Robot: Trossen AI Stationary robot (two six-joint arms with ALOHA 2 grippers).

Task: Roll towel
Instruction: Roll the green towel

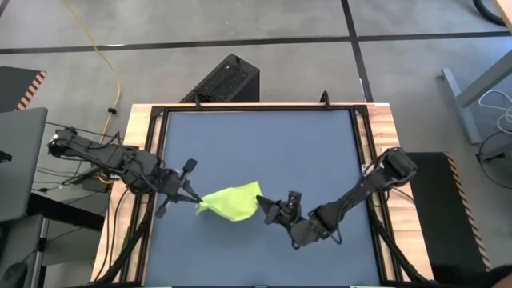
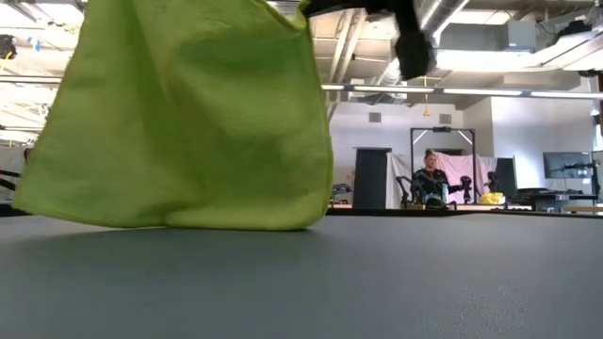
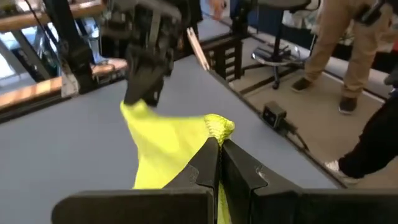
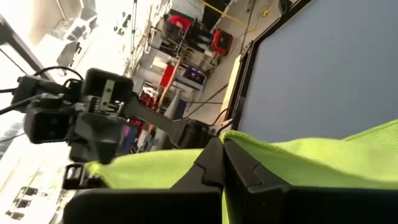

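The lime-green towel is held between my two grippers above the dark blue-grey mat. In the low view the towel hangs down as a broad sheet, its lower edge close to the mat. My left gripper is shut on the towel's left corner. My right gripper is shut on its right corner. The towel also shows in the left wrist view and the right wrist view. My left gripper pinches a bunched corner of the towel between its two shut fingers, coming from the table's left. The cloth is lifted and stretches away toward the other gripper. My right gripper pinches the towel's opposite corner between its shut fingers, coming from the table's right. The cloth runs out from the fingers toward the left arm.
The mat lies inside a wooden-edged table frame. A black box stands on the floor behind the table. People and chairs show beyond the table's edge in the left wrist view.
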